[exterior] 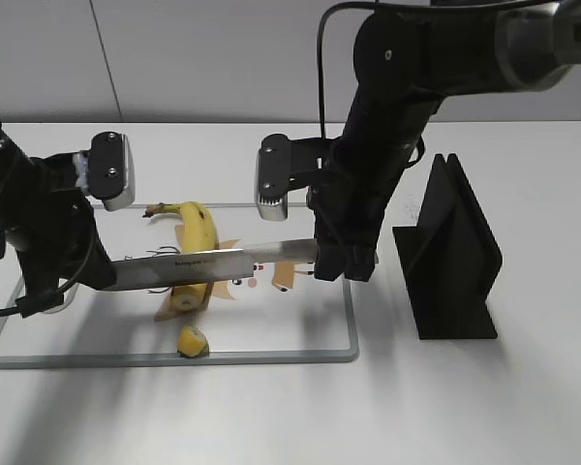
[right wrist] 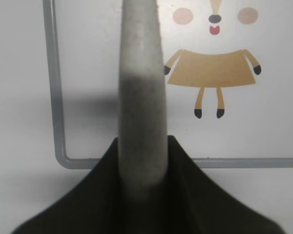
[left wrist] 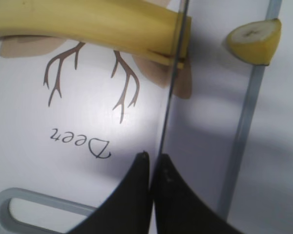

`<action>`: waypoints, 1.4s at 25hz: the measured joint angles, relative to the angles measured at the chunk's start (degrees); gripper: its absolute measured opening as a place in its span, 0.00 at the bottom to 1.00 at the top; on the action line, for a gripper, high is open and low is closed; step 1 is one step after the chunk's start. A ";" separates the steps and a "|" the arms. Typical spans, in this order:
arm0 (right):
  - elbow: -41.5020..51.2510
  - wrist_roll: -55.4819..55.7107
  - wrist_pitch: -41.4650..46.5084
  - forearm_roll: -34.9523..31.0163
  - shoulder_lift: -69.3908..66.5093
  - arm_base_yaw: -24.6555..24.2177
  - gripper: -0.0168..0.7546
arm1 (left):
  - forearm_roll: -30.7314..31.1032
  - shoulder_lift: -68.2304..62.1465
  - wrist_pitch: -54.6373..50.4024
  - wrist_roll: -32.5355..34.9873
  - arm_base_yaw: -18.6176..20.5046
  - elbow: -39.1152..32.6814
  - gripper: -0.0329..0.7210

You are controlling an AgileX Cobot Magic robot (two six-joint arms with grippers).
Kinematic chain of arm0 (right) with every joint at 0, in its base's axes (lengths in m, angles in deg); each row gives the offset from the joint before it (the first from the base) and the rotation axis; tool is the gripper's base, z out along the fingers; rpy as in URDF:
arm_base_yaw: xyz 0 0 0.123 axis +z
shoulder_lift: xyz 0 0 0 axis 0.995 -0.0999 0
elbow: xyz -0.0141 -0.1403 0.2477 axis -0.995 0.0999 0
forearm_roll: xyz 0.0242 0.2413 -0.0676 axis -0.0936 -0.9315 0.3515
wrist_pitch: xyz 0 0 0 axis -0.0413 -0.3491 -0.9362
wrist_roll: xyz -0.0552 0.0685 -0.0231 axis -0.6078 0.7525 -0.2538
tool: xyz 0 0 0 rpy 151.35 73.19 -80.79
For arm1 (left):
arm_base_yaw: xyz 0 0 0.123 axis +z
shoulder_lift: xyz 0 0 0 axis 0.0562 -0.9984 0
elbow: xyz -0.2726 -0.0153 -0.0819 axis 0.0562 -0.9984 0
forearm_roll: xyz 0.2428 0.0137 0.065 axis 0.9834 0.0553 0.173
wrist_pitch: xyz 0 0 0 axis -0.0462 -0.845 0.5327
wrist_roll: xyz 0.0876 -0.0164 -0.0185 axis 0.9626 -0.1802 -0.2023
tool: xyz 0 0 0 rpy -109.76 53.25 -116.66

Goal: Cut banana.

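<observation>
The banana (exterior: 196,228) lies on the white cutting board (exterior: 271,356), stem end to the back. A long knife (exterior: 213,263) lies level across its front part. In the left wrist view the blade (left wrist: 172,92) shows edge-on and crosses the banana (left wrist: 88,24) just short of its cut end. My left gripper (exterior: 105,275) (left wrist: 154,158) is shut on the blade's tip. My right gripper (exterior: 344,262) (right wrist: 142,141) is shut on the knife's grey handle (right wrist: 140,73).
A small cut-off banana end (exterior: 192,341) (left wrist: 254,41) lies by the board's front rim (left wrist: 244,126). The board has deer drawings and a grey rim (right wrist: 52,87). A black knife stand (exterior: 455,252) stands to the right of the board.
</observation>
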 joint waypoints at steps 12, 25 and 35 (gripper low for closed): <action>-1.39 0.00 0.01 0.44 -0.02 -0.10 0.25 | 0.56 0.53 -0.36 0.00 0.06 1.11 0.03; -1.39 -0.11 0.66 -0.05 -0.99 -0.10 0.25 | -0.24 -1.28 -1.21 0.00 0.06 1.22 0.03; -1.39 -0.11 -0.58 -0.01 -1.53 -0.10 0.25 | 0.09 -1.28 1.01 0.08 0.06 0.89 0.03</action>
